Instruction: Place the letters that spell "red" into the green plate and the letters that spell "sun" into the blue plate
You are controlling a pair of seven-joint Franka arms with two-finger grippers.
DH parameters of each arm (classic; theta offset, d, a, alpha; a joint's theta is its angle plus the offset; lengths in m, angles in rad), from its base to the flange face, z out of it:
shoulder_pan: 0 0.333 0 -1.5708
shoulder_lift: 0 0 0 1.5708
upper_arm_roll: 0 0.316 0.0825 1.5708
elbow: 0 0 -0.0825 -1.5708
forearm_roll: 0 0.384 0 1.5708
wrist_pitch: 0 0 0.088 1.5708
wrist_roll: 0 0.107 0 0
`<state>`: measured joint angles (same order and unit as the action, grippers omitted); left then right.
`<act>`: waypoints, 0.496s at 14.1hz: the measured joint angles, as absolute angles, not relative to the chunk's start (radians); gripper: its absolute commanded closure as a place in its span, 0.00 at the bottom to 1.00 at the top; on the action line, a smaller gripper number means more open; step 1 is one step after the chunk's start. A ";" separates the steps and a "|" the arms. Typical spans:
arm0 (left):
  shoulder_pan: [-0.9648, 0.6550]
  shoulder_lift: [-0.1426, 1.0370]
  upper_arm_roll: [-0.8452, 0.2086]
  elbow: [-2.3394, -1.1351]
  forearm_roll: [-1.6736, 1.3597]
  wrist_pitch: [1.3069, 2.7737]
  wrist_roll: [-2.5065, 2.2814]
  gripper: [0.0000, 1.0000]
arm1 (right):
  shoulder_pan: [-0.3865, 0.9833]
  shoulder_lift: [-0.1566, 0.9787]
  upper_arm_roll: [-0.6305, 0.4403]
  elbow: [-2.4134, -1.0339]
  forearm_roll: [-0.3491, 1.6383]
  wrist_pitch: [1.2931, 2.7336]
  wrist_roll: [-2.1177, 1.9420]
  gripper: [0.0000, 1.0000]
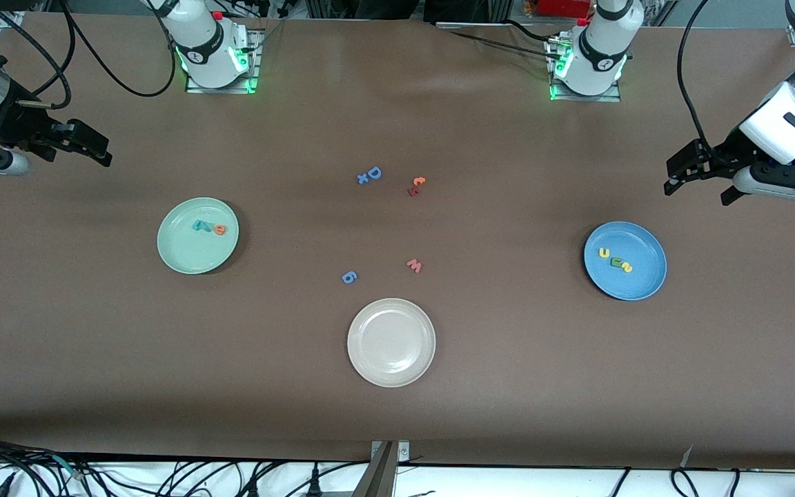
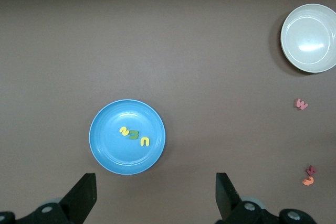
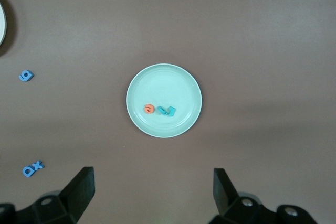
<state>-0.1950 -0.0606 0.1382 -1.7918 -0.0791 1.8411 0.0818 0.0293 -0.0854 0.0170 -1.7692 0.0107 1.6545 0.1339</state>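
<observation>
The letters that spell "red" (image 1: 207, 227) are seen in the green plate (image 1: 180, 252), the letters that spell "sun" (image 1: 615, 259) in the blue plate (image 1: 639, 283). The left gripper (image 2: 155, 200) and right gripper (image 3: 152, 198) are held spread, empty, above the desk (image 1: 94, 345).

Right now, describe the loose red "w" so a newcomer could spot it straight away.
Start at the round beige-white plate, the plate nearest the front camera. Just farther from the camera, slightly toward the left arm's end, lies a tiny red foam "w" on the bare brown table. The small blue foam "9" beside it is blue; the "w" lies alone.
</observation>
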 measured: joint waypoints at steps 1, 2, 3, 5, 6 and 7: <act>-0.195 -0.058 0.138 -1.789 -0.079 1.841 0.082 0.00 | 0.029 -0.085 0.017 -1.769 0.011 1.655 0.133 0.00; -0.194 -0.057 0.138 -1.786 -0.079 1.841 0.082 0.00 | 0.029 -0.085 0.017 -1.769 0.011 1.654 0.133 0.00; -0.194 -0.055 0.138 -1.780 -0.079 1.841 0.082 0.00 | 0.029 -0.085 0.017 -1.769 0.011 1.654 0.133 0.00; -0.192 -0.051 0.138 -1.754 -0.079 1.823 0.082 0.00 | 0.029 -0.085 0.017 -1.769 0.011 1.654 0.132 0.00; -0.189 -0.047 0.138 -1.739 -0.079 1.815 0.082 0.00 | 0.029 -0.085 0.017 -1.769 0.011 1.654 0.132 0.00; -0.183 -0.042 0.138 -1.723 -0.079 1.807 0.081 0.00 | 0.029 -0.085 0.017 -1.769 0.011 1.655 0.132 0.00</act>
<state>-0.1832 -0.0415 0.1384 -1.7229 -0.0791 1.8067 0.0814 0.0293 -0.0854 0.0170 -1.7691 0.0107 1.6545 0.1323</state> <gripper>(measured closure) 0.000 0.000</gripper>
